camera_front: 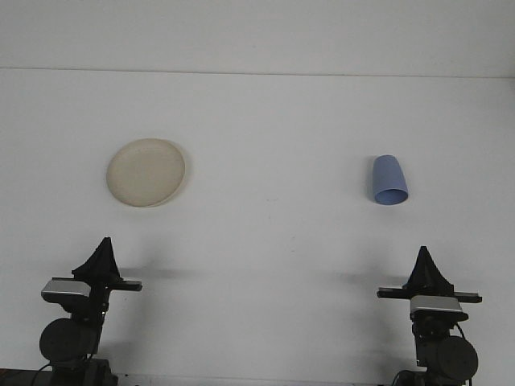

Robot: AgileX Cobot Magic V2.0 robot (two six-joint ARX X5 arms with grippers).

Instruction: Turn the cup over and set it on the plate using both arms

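- A round, shallow, cream-coloured plate (146,172) lies flat on the white surface (265,241), on the left side.
- A light blue plastic cup (389,180) lies on its side on the right of the surface, well apart from the plate, its wider open rim towards the camera and its narrower base pointing away.
- The left gripper (104,246) sits low at the near left edge, its black jaws tapering to a single point, pressed together with nothing between them.
- The right gripper (424,254) sits low at the near right edge, below the cup and apart from it, its jaws likewise closed to a point and empty.
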